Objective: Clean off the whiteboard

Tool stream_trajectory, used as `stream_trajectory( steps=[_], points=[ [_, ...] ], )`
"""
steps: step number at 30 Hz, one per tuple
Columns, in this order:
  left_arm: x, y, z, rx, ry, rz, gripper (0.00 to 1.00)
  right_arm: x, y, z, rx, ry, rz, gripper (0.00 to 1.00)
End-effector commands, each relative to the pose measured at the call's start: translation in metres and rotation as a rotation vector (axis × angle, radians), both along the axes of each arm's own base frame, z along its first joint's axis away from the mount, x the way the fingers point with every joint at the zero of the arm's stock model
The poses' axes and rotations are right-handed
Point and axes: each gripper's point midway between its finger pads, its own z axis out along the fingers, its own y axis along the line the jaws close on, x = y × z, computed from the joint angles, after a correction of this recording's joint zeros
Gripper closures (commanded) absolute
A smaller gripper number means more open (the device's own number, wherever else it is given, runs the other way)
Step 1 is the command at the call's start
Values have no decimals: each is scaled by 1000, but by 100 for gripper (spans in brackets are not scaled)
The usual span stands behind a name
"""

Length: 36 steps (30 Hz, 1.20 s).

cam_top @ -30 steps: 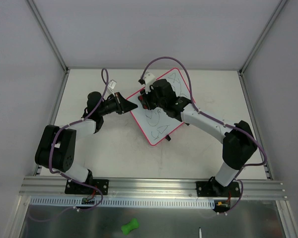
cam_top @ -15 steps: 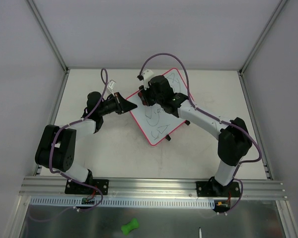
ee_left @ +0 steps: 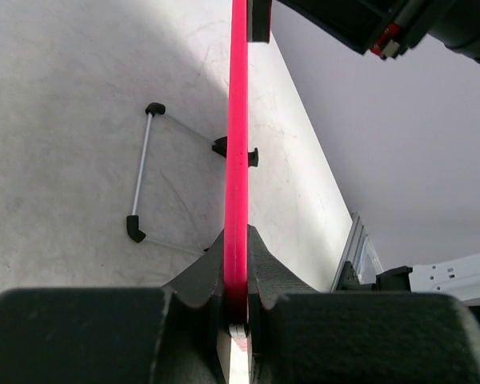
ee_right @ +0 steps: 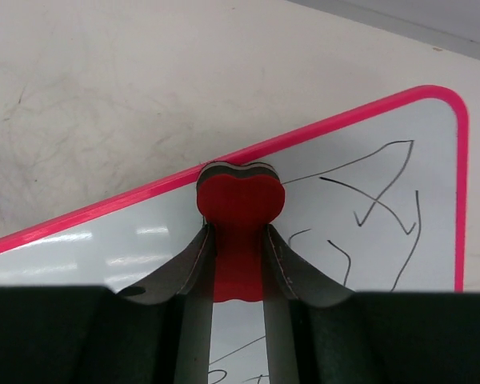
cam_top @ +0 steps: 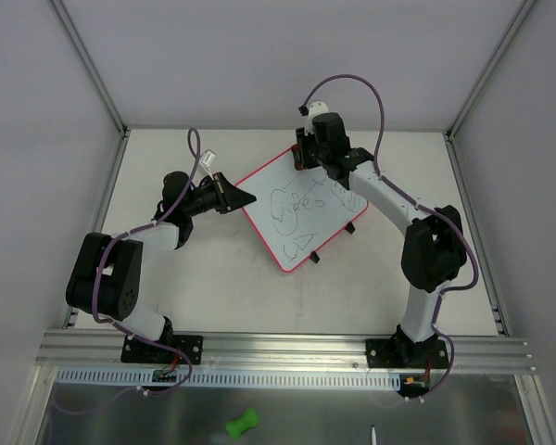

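Since 1 second ago the right gripper [cam_top: 308, 148] has swung off the middle of the whiteboard [cam_top: 301, 209] and out to its far edge, uncovering scribbles it had been hiding. Its 2 fingers are closed firmly on the red eraser [ee_right: 240, 196], whose rounded end presses against the pink frame. The right wrist view shows clean white to one side of it and black pen lines to the other.

The board is held diagonally above the table [cam_top: 213, 278] between the 2 arms, and the overhead view shows ink across its centre and its near half.

At the board's left corner, the left gripper [cam_top: 239, 197] is clamped on the frame. Its wrist view shows the pink edge [ee_left: 237, 120] running straight out from between the pinched fingertips, so this arm looks like the steadying one. A thin wire stand [ee_left: 144, 172] shows on the table beside that edge.

From the eraser, all the remaining ink lies back toward the arm bases and to both sides. The next stroke therefore probably has to drag down the board's length rather than go further out. Only the right arm carries the eraser and sits over the writing.
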Motion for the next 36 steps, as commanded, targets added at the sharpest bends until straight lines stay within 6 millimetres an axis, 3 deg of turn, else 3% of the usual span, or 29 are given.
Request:
stream_trajectory(
  steps=[1,6,9,14,19,24,28,29,36],
  points=[
    [-7,-6,2,38,-86,-71,100,7,-18,-35,-31,101,-61,100],
    [-7,-5,2,37,-88,-70,100,1,-12,-30,-19,99,-17,100],
    [-7,-6,2,37,-85,-71,100,-13,6,-22,-6,71,93,100],
    [-6,-6,2,34,-81,-72,100,-59,47,-9,-82,-36,313,100],
    [-7,-6,3,31,-83,-72,100,-83,69,-8,-80,-50,447,100],
    [-8,-6,2,31,-79,-74,100,-63,57,-13,-107,-36,343,100],
    [-7,-6,2,32,-81,-72,100,-32,44,-13,-48,28,231,100],
    [-8,-6,3,29,-80,-76,100,-26,41,-22,-49,51,209,100],
    [-7,-6,4,28,-86,-76,100,19,3,-35,3,132,13,100]
  ],
)
